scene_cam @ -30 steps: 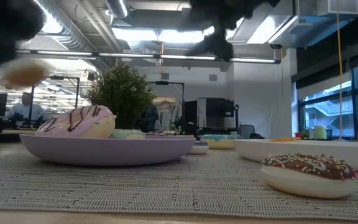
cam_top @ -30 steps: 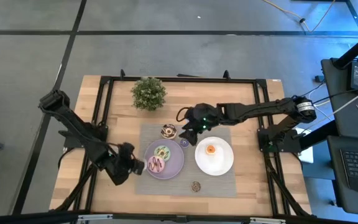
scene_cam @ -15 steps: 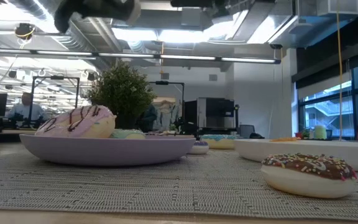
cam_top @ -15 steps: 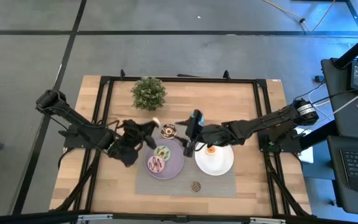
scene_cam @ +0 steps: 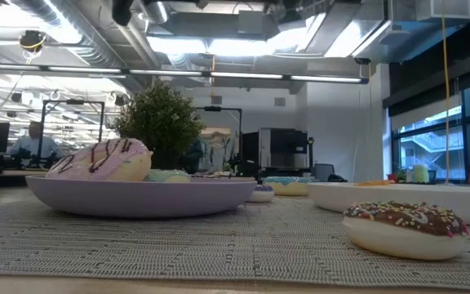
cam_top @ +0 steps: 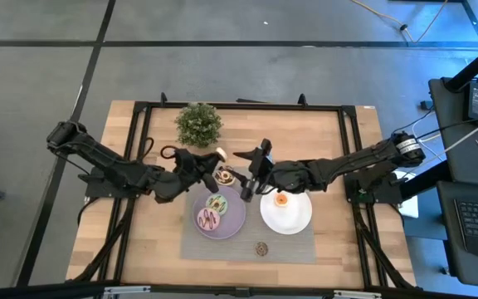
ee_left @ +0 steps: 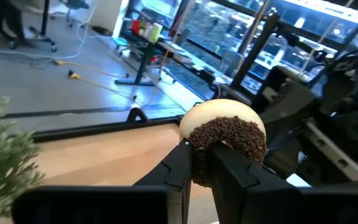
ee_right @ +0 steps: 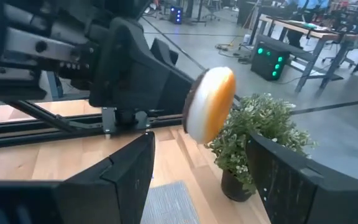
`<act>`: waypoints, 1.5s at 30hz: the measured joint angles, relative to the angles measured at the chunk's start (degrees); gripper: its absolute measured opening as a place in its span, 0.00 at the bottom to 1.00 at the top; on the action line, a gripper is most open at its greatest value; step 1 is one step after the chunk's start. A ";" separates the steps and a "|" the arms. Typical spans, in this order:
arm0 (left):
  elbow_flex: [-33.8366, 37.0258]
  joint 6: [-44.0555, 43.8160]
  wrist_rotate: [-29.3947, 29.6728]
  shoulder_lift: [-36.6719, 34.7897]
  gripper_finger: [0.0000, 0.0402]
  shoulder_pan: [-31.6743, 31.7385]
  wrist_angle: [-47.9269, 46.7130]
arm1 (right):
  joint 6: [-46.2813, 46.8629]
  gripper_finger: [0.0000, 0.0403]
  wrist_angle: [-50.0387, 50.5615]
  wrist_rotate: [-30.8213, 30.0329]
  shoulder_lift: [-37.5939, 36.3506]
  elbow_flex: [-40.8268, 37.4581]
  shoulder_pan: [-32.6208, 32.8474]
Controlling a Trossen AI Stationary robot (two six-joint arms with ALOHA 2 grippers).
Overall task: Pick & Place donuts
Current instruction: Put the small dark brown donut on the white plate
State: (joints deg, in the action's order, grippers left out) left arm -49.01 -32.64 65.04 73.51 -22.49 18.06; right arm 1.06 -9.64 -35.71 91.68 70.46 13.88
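Wooden table (cam_top: 160,232) with a grey mat (cam_top: 297,247) at centre; left gripper (cam_top: 215,158) is up above the mat's ten o'clock corner, jaws clamped on a dark brown donut (ee_left: 224,139), just beside the potted plant (cam_top: 198,124); right gripper (cam_top: 259,158) faces it from three o'clock, fingers spread wide, holding nothing; lilac plate (cam_top: 237,221) carries two donuts, white plate (cam_top: 293,218) an orange one.

The lilac plate (scene_cam: 137,196) hides the lower halves of its donuts (scene_cam: 100,159) in the low view.
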 joint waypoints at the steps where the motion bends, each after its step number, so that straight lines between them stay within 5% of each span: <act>1: 0.00 0.97 -0.28 0.00 0.11 0.11 0.79 | -0.03 0.62 -0.13 -0.02 0.00 0.00 -0.08; 14: 0.00 2.14 -3.03 0.02 0.10 0.16 3.03 | -0.07 0.50 -3.18 5.62 0.00 0.04 -2.19; 34: 0.00 2.96 -2.38 0.02 0.10 0.18 3.20 | -1.63 0.20 -3.42 5.97 0.00 0.04 -2.57; 45: 0.00 5.77 -4.13 0.02 0.15 0.18 3.15 | -1.62 0.13 -3.30 5.98 0.00 0.04 -2.48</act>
State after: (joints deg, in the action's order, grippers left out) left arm -49.01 -26.87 60.90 73.54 -22.31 21.21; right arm -0.56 -12.94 -29.73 91.68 70.50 11.40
